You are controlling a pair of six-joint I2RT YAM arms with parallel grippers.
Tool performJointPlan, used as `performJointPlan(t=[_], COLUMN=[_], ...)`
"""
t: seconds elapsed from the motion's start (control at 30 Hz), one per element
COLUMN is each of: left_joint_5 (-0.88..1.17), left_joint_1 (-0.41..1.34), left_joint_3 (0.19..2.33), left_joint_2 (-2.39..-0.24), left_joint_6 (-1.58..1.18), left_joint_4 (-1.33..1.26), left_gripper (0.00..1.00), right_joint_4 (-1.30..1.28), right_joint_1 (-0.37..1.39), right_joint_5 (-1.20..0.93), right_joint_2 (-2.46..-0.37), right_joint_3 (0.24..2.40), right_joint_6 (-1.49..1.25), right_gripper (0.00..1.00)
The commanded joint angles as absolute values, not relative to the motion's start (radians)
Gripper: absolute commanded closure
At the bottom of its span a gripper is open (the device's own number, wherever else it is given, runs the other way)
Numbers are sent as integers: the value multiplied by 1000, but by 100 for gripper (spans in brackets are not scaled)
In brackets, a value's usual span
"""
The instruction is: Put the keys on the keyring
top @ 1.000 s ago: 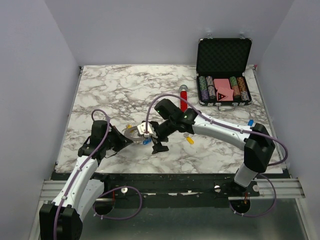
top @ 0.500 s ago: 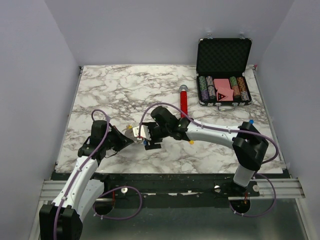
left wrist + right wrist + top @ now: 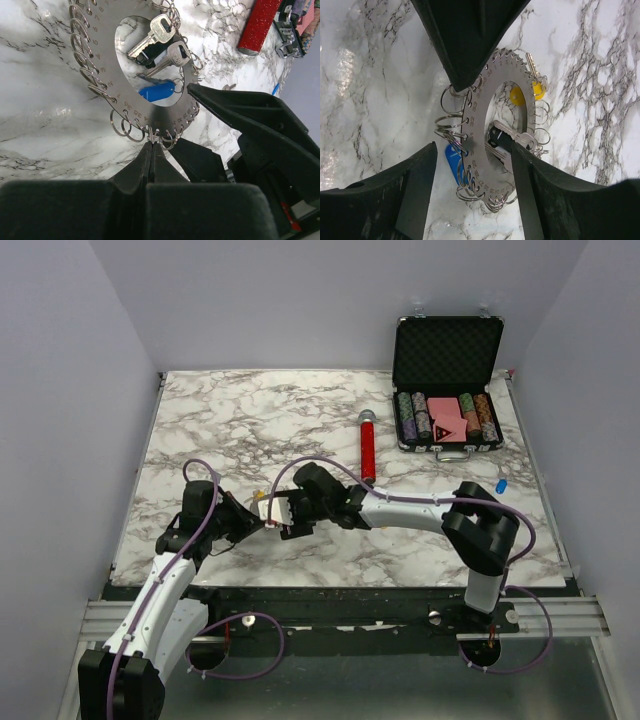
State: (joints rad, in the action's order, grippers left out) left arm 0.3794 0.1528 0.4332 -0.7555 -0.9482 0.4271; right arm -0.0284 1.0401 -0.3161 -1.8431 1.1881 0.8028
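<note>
**Keyring pinched at its rim, right fingers spread around it**

Toward the near edge of the marble table, left of centre, the left gripper has its fingers pressed together on the keyring's rim, among the small wire loops. Keys hang within the ring's opening: silver ones, one blue-headed and some yellow-headed. The right gripper comes in from the right, fingers spread with the ring between them; contact cannot be told. Farther right lies a lone blue key. Beyond the ring is a red cylinder. At the far right stands an open case holding chips.
</note>
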Motion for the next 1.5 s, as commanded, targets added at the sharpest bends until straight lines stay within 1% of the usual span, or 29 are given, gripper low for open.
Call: performJointPlan(t=[0.0, 0.17, 0.33, 0.5, 0.63, 0.77, 0.9, 0.93, 1.1, 1.17, 1.2, 1.3, 1.37, 1.4, 1.47], left_joint_5=[413, 411, 411, 411, 411, 411, 410, 408, 403, 403, 402, 385, 368, 359, 336], left_joint_1=[155, 155, 155, 155, 153, 152, 152, 153, 150, 149, 147, 146, 144, 143, 141], left_joint_3=[440, 440, 428, 428, 426, 426, 422, 422, 420, 419, 420, 431, 443, 451, 463], left_joint_2=[-746, -744, -742, -739, -741, -742, -742, -744, -744, -739, -736, -716, -695, -683, -660], left_joint_6=[-959, -957, -957, -957, -953, -953, -954, -956, -966, -969, -969, -962, -950, -939, -920], left_joint_4=[405, 403, 402, 400, 400, 397, 397, 397, 394, 396, 400, 432, 463, 481, 515], left_gripper=[100, 100, 100, 100, 100, 100, 100, 100, 100, 96, 90, 69, 58, 54, 48], right_joint_4=[31, 51, 55, 69, 72, 74, 81, 83, 103, 104, 106, 106, 103, 100, 95], right_joint_1=[1057, 1057, 1057, 1057, 1057, 1057, 1060, 1058, 1057, 1057, 1057, 1057, 1057, 1058, 1058], right_joint_5=[-273, -244, -232, -212, -209, -198, -198, -196, -180, -173, -173, -176, -179, -183, -184], right_joint_2=[-1874, -1887, -1902, -1908, -1907, -1908, -1904, -1902, -1890, -1885, -1884, -1882, -1882, -1881, -1879], right_joint_3=[1186, 1186, 1189, 1175, 1173, 1177, 1172, 1169, 1155, 1151, 1149, 1150, 1150, 1152, 1154], right_joint_6=[810, 808, 811, 827, 828, 827, 821, 821, 811, 810, 810, 805, 801, 799, 796], right_gripper=[33, 38, 49, 51, 56, 66, 72, 75, 78, 78, 78, 78, 78, 78, 79])
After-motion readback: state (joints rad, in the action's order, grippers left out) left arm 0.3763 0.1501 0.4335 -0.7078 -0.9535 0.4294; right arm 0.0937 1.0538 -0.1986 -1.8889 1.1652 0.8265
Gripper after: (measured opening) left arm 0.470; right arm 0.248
